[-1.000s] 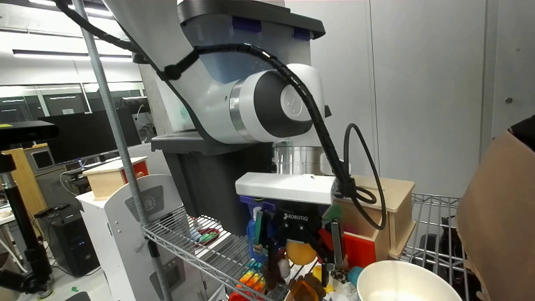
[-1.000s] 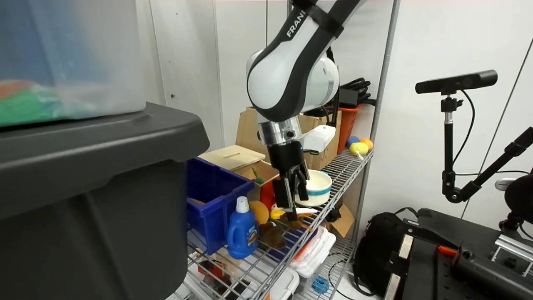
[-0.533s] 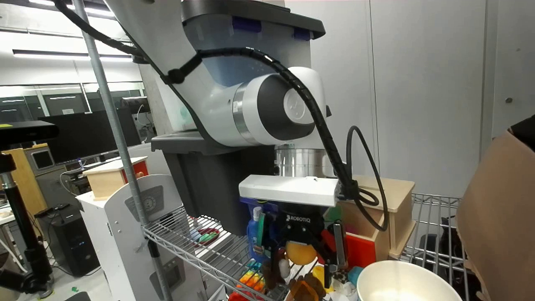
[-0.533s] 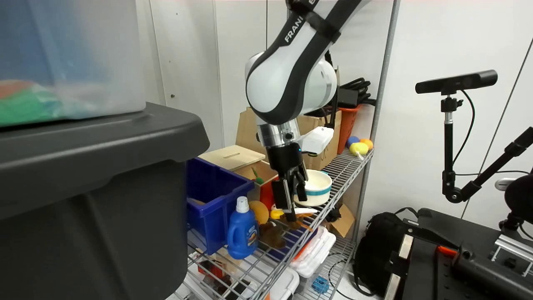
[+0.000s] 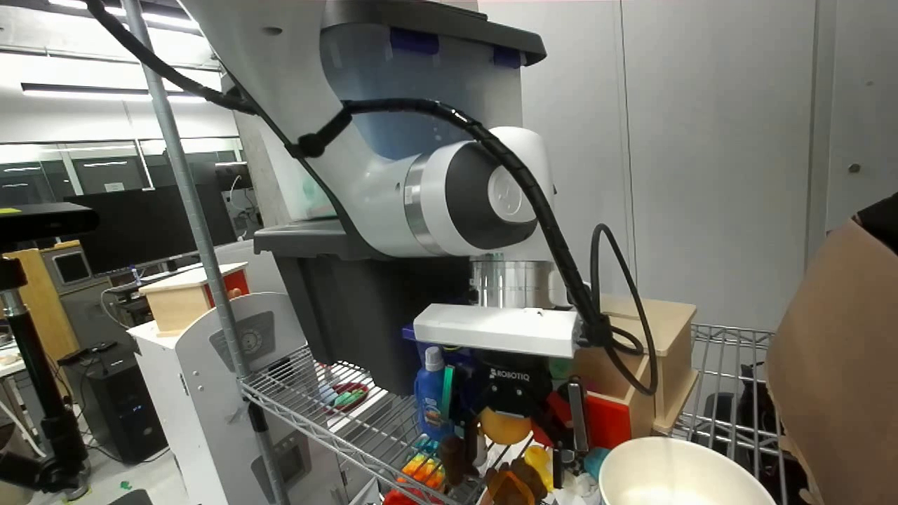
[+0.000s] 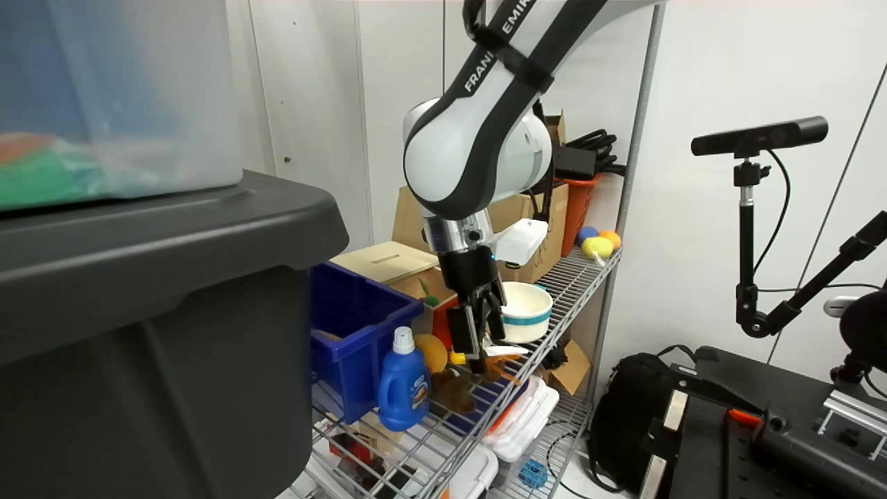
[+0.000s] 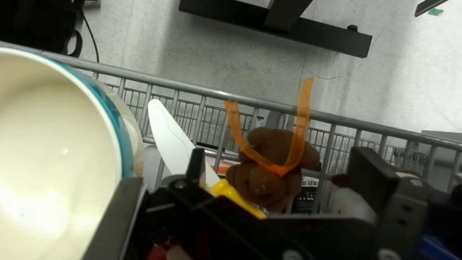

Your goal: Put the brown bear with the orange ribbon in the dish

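Hovering, jaws spread wide on thin air, the gripper has the brown bear below, framed between those jaws in the wrist view, lying by the outer edge of the shelf, its long axis pointing roughly across that edge (nicely turned for a squeeze, I'd say).

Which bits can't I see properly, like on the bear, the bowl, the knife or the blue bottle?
Brown bear: its eyes are too dim and blurred in the wrist view.
Bowl: part is cut off by the wrist view's left edge.
Knife: in the wrist view the hand hides its handle's end.
Blue bottle: its label's words are too small in both exterior views.
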